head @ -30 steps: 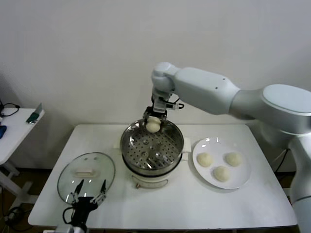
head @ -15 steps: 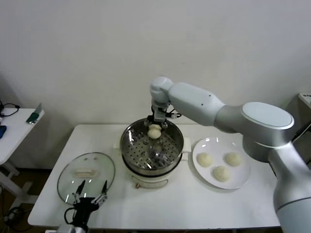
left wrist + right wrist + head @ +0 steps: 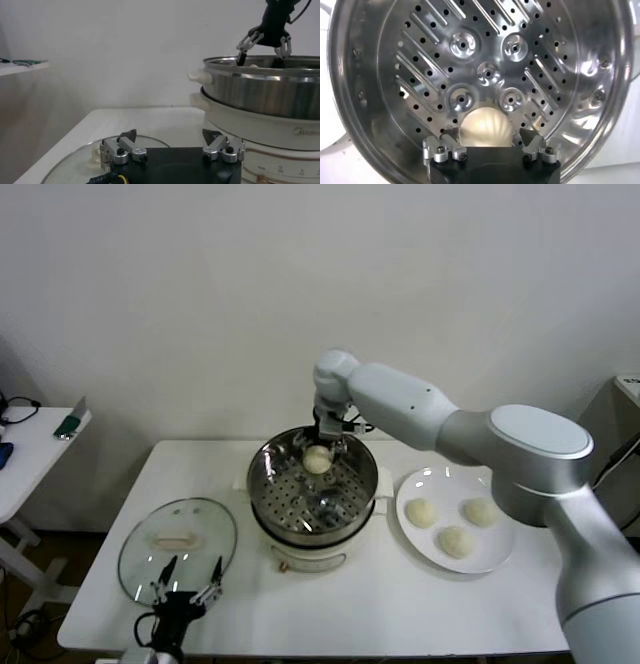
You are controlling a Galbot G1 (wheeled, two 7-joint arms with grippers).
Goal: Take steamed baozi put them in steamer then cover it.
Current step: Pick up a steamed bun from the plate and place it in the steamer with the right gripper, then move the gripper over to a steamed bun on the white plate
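White table (image 3: 400,604) against a pale wall; steamer (image 3: 313,494) stands at its centre on a cream base, plate (image 3: 500,549) just to its right, cover (image 3: 178,536) lying flat to its left.

My right gripper (image 3: 318,446) reaches down inside the far side of the steamer. Its jaws sit on either side of one baozi (image 3: 485,127), which is at the perforated tray (image 3: 485,65); the fingers (image 3: 442,150) are open and apart from the bun. Rest of the tray is bare metal.

Three more baozi (image 3: 420,512) lie on the plate, apart from one another.

My left gripper (image 3: 172,150) hovers low at the near edge of the cover, jaws spread and holding nothing. Cover handle (image 3: 174,540) faces up.
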